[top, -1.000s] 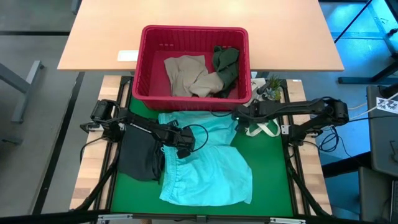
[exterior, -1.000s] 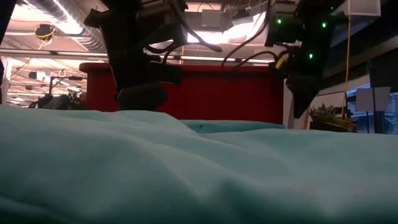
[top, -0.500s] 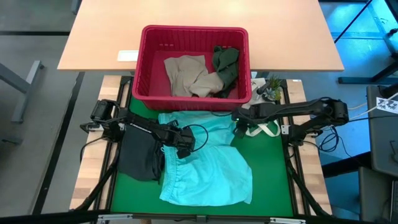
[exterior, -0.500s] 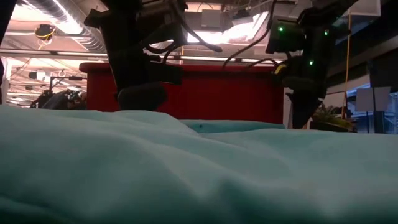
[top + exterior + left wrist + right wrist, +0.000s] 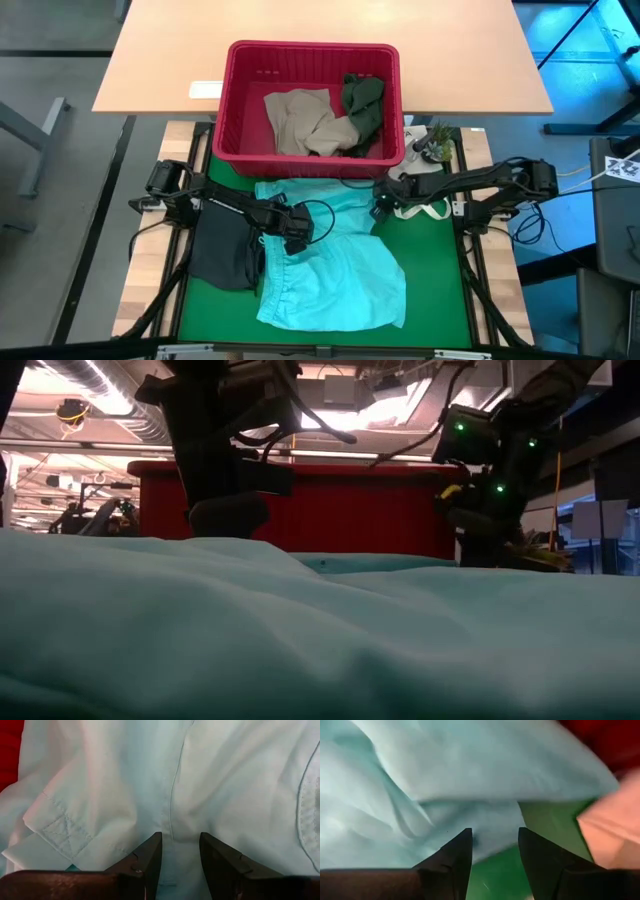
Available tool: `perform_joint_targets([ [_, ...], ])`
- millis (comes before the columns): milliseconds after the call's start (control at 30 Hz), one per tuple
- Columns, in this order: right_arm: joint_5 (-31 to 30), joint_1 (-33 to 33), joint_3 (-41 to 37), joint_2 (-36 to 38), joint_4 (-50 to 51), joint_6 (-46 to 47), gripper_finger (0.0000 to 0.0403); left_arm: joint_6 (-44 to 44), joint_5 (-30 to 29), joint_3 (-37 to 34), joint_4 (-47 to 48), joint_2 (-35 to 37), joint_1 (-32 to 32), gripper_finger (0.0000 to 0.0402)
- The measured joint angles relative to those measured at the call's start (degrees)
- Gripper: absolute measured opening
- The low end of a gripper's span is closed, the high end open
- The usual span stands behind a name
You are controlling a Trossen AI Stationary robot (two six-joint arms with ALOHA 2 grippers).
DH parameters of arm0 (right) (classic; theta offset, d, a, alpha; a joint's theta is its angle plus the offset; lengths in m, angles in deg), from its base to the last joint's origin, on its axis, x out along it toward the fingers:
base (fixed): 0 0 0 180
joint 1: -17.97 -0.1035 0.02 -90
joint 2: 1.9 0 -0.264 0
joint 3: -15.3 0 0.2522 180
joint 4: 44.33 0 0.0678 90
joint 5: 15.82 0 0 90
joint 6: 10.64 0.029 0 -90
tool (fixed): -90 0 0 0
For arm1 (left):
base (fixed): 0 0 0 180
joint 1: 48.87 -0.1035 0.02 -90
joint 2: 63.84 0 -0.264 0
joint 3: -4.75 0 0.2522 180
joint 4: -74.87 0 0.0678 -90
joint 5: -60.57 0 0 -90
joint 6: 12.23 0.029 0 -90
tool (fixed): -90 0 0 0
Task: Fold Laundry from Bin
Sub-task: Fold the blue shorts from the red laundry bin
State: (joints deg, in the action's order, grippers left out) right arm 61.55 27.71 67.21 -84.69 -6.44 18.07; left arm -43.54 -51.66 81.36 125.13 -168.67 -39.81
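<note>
A light teal garment (image 5: pixel 335 275) lies spread on the green mat. My left gripper (image 5: pixel 297 232) stands open on its left-middle part, a seam fold (image 5: pixel 172 827) rising between the fingers. My right gripper (image 5: pixel 378 210) hangs open just above the garment's right edge (image 5: pixel 485 827), with cloth and mat showing between its fingers. A black garment (image 5: pixel 222 250) lies on the mat at the left. The red bin (image 5: pixel 312 50) stands at the far side and holds a beige garment (image 5: pixel 300 120) and an olive one (image 5: pixel 362 105). My left gripper comes down steeply from above. Its open fingertips (image 5: pixel 152 851) are set into the teal cloth on either side of a seam (image 5: pixel 170 837). The cloth bulges slightly between them and stays flat on the mat. I cannot tell how many layers lie there.
A white cloth bag (image 5: pixel 425 207) lies on the mat right beside my right gripper. A small potted plant (image 5: pixel 437 143) stands at the bin's right corner. The low view is filled by teal cloth (image 5: pixel 300 630), with the bin's wall (image 5: pixel 350 510) behind it.
My right gripper has come down toward the teal garment's right edge, shifting a little toward the near edge and rolling at the wrist. Its finger gap is unchanged. My left gripper and the garments have kept still.
</note>
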Motion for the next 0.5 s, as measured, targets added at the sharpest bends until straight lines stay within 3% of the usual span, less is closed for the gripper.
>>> perform_joint_targets([
  [300, 0.36, -0.02, -1.05, -3.40, -1.47, -0.02, 0.0147, -0.02, 0.01, 0.00, -0.43, 0.00, -0.02, 0.0127],
  [500, 1.69, -0.02, -1.12, -2.62, -0.53, -0.78, 0.0054, -0.02, 0.00, 0.00, -0.67, 0.00, -0.02, 0.0127],
])
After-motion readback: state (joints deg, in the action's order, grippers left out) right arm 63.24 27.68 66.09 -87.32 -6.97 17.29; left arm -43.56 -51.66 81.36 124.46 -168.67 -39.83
